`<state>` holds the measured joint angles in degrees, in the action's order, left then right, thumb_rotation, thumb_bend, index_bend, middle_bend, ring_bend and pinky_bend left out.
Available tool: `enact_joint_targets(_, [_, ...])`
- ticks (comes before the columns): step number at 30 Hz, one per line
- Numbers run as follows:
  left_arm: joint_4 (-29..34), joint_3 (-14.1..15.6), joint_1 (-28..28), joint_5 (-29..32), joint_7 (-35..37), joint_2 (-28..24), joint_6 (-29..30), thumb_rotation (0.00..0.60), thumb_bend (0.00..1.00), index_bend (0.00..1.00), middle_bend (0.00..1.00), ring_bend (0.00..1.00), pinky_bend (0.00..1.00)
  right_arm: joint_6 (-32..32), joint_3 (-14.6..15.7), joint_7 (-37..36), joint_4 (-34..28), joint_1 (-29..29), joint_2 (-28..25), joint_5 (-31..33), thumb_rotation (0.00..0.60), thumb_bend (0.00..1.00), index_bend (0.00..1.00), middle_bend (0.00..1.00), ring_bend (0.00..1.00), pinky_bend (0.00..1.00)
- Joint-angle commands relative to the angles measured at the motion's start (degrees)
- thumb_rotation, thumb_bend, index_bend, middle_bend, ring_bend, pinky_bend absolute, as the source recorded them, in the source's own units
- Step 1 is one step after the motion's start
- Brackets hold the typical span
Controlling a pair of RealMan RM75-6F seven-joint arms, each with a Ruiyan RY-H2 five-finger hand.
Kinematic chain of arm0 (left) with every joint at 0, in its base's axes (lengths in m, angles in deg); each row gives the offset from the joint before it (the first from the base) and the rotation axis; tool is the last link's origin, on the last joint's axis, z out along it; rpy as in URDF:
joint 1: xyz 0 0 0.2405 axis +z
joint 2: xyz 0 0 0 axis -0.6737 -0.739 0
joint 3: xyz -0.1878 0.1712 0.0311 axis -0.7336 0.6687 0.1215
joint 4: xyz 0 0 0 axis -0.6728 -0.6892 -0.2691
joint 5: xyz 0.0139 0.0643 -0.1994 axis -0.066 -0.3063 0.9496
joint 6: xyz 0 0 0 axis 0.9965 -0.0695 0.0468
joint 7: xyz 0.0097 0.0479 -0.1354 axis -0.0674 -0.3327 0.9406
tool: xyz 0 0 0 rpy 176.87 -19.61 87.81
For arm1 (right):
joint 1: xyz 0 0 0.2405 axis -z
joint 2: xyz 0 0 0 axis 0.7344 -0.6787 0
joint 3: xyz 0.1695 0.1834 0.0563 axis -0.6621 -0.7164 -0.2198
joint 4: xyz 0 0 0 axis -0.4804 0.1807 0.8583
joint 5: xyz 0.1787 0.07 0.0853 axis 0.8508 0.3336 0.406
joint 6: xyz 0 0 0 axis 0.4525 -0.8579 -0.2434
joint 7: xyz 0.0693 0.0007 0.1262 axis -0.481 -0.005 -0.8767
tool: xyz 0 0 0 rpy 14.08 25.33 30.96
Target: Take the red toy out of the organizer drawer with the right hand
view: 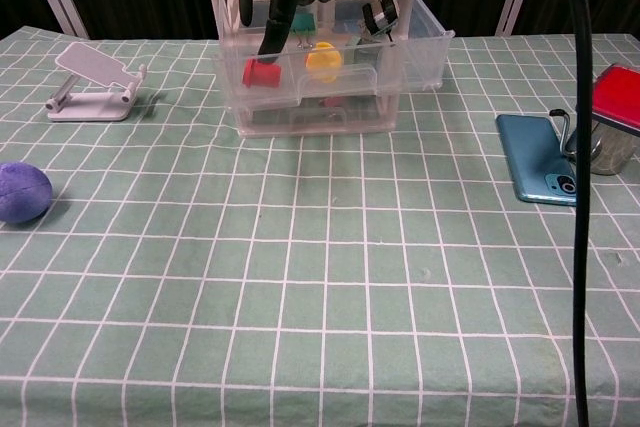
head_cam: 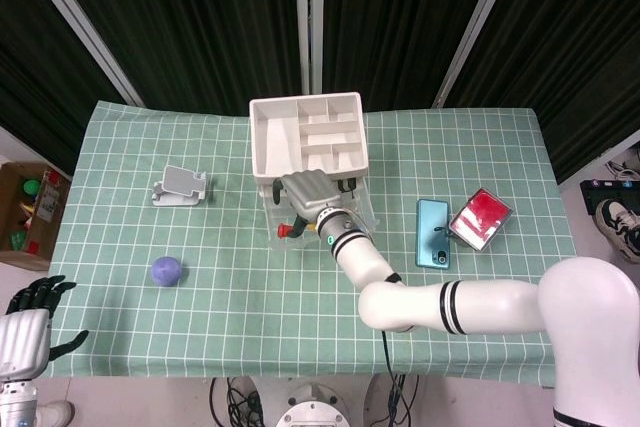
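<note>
Right hand (head_cam: 308,193) over the open drawer (view: 330,72), dark fingers (view: 272,17) spread and reaching down to just above the red toy (view: 261,73), gripping nothing. Red toy lying at the drawer's front left, beside a yellow toy (view: 322,61). Left hand (head_cam: 28,322) off the table's near-left corner, fingers apart, empty.

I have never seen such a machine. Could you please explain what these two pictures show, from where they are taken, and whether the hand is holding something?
A two-armed robot works at a table. One picture looks down from its head, the other forward from its chest. Its right hand reaches into the open clear organizer drawer, fingers just above the red toy, not gripping it yet. A yellow toy lies beside it. Its left hand waits idle. Also on the table: a purple ball, a phone stand and a phone.
</note>
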<state>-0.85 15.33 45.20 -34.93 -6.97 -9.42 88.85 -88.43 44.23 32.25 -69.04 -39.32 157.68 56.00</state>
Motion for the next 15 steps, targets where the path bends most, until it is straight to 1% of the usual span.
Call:
enact_joint_targets(1, [-0.1, 0.0, 0.0, 0.0, 0.1, 0.1, -0.1, 0.6, 0.0, 0.28, 0.19, 0.14, 0.21, 0.8, 0.4, 1.0, 0.0, -1.0, -0.2, 1.7, 0.6, 0.0, 0.43, 0.91, 0.93, 0.98])
enact_joint_targets(15, [-0.8, -0.2, 0.1, 0.1, 0.8, 0.3, -0.1, 0.6, 0.0, 0.28, 0.19, 0.14, 0.21, 1.3, 2.1, 4.7, 3.7, -4.7, 2.5, 7.5, 0.6, 0.0, 0.43, 0.91, 0.93, 0.98])
